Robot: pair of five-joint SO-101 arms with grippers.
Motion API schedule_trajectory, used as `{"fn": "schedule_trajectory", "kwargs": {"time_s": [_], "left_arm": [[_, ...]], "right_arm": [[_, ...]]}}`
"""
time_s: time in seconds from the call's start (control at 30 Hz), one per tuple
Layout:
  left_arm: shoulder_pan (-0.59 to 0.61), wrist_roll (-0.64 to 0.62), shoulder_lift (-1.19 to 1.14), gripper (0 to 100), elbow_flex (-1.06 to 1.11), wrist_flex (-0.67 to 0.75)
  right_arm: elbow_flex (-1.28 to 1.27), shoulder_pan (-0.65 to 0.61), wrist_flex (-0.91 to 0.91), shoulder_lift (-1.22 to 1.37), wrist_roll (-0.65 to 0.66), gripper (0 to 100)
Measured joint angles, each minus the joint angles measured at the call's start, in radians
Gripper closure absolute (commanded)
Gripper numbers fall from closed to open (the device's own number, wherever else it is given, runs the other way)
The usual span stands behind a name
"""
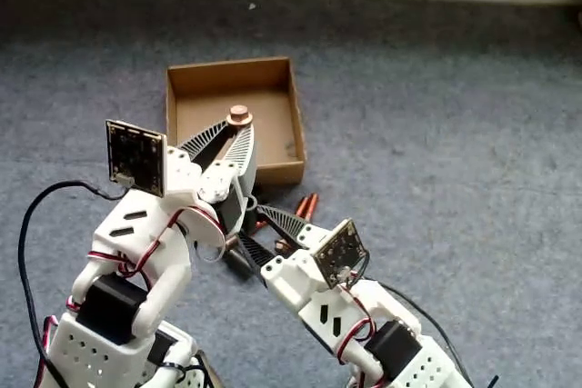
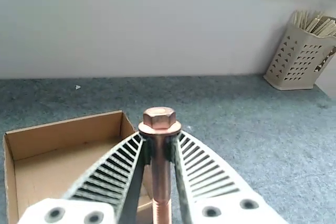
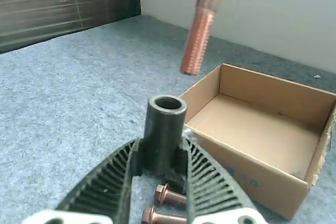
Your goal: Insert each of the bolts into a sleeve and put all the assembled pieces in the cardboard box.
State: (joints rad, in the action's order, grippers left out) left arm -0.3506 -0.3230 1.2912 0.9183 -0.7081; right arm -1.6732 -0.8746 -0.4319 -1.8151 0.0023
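My left gripper (image 2: 160, 148) is shut on a copper bolt (image 2: 160, 124), held upright with its hex head above the fingertips. In the high view this gripper (image 1: 238, 129) and the bolt (image 1: 239, 115) stand over the near part of the open cardboard box (image 1: 182, 79). My right gripper (image 3: 163, 153) is shut on a black sleeve (image 3: 165, 127), held upright with its bore open to the top. The bolt's threaded end (image 3: 197, 45) hangs above the sleeve, slightly to one side and outside the bore. In the high view the right gripper (image 1: 252, 227) sits just in front of the box.
Two loose copper bolts (image 3: 168, 195) lie on the grey carpet under the right gripper, beside the box's near corner (image 1: 305, 208). The box (image 3: 262, 124) holds nothing. A beige perforated holder (image 2: 303, 51) stands by the far wall. A black cable (image 1: 25, 224) loops at the left.
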Motion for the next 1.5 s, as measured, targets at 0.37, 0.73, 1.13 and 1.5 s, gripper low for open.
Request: {"fn": "schedule_trajectory", "kwargs": {"time_s": [0.37, 0.73, 1.13, 1.5], "left_arm": [[-0.003, 0.0, 0.0, 99, -0.052, -0.138], [-0.097, 0.003, 0.002, 99, -0.035, -0.137], [-0.054, 0.0, 0.006, 99, 0.114, -0.008], [-0.041, 0.044, 0.021, 99, 0.161, 0.035]], "right_arm": [[0.0, 0.034, 0.0, 0.0, 0.0, 99.3], [0.0, 0.037, -0.002, 0.002, 0.0, 99.3], [0.0, 0.041, -0.003, 0.005, 0.0, 99.3], [0.0, 0.041, -0.003, 0.005, -0.002, 99.3]]}}
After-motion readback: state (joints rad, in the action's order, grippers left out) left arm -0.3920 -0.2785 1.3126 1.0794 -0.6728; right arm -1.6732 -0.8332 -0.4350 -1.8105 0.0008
